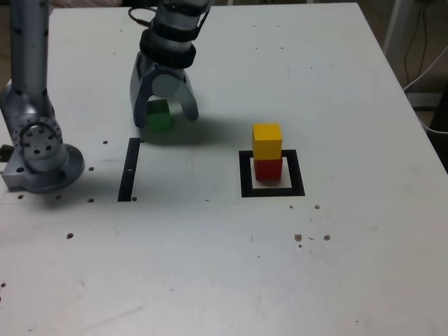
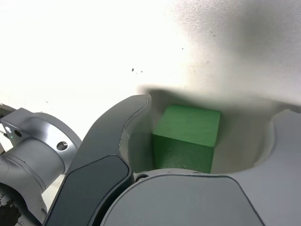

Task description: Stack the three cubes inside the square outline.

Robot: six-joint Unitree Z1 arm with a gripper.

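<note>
- The gripper [image 1: 165, 117] is low over the table [image 1: 210, 266] with its 2 jaws spread wide, wider than the green cube [image 1: 160, 115] that sits between them; in the wrist view there is clear space between the green cube [image 2: 187, 138] and the right jaw, so nothing is clamped.
- The green cube rests on the table, well apart from the square outline [image 1: 297, 183], toward the exterior view's left.
- Inside the square outline, the red cube [image 1: 267, 169] sits on the white centre, and the yellow cube [image 1: 267, 140] stands on top of it, a stack of 2.
- A narrow black strip [image 1: 129, 170] lies on the table just in front of the gripper, nearer the exterior view's left.
- The arm's base [image 1: 38, 150] stands at the exterior view's left edge, beside the strip.
- Small dark specks dot the table surface.
</note>
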